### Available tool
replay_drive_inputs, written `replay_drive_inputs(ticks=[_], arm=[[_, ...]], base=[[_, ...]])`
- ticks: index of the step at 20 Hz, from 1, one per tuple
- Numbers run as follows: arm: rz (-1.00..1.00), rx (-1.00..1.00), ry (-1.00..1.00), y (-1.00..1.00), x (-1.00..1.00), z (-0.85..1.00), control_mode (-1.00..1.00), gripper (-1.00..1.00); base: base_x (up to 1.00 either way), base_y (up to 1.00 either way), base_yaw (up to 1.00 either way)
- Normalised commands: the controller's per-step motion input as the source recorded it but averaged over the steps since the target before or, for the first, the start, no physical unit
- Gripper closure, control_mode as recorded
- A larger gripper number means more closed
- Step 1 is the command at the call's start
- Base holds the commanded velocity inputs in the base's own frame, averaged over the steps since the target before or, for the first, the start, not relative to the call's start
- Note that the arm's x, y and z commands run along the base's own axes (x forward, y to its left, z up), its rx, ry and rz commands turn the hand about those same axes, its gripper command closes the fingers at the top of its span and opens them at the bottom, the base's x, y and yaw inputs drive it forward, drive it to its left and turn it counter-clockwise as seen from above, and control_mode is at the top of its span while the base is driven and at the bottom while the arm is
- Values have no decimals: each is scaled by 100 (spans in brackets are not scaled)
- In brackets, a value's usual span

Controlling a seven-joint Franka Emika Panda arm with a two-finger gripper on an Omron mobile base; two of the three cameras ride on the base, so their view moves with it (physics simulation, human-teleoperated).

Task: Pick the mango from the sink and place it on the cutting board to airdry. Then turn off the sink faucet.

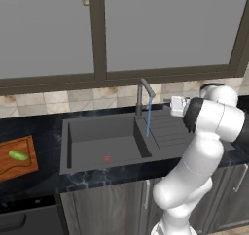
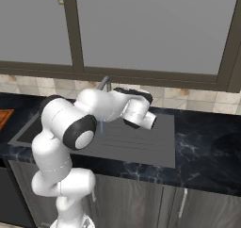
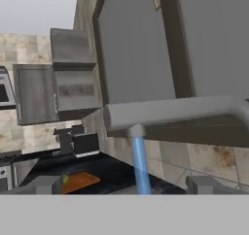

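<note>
The yellow-green mango point(image 1: 18, 155) lies on the reddish-brown cutting board point(image 1: 22, 163) at the far left of the counter. The dark grey sink point(image 1: 104, 139) holds no fruit. Water runs in a blue stream point(image 1: 149, 115) from the sink faucet point(image 1: 142, 94). My gripper point(image 1: 172, 103) hovers level with the spout, just right of it, over the ribbed drainboard. In the hand view its fingertips point(image 3: 47, 184) stand wide apart, open and holding nothing, with the faucet spout point(image 3: 175, 110) lying across the picture just beyond them. The board point(image 3: 80, 180) and mango point(image 3: 64, 179) show far behind.
A small red spot point(image 1: 106, 159) marks the basin floor. Tiled backsplash and dark-framed upper cabinets rise right behind the faucet. Black marbled counter point(image 2: 207, 142) stretches right of the drainboard point(image 2: 136, 142). Cabinet doors with handles sit below.
</note>
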Motion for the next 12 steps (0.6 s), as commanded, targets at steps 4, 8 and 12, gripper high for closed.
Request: replay_drive_inputs(ticks=[4, 8, 12], arm=[[0, 0, 0, -12, 34, -14, -100, -100], [-1, 0, 0, -15, 33, -23, -100, -100], [-1, 0, 0, -7, 39, -24, -100, -100]], base=[[0, 0, 0], [0, 0, 0], [0, 0, 0]])
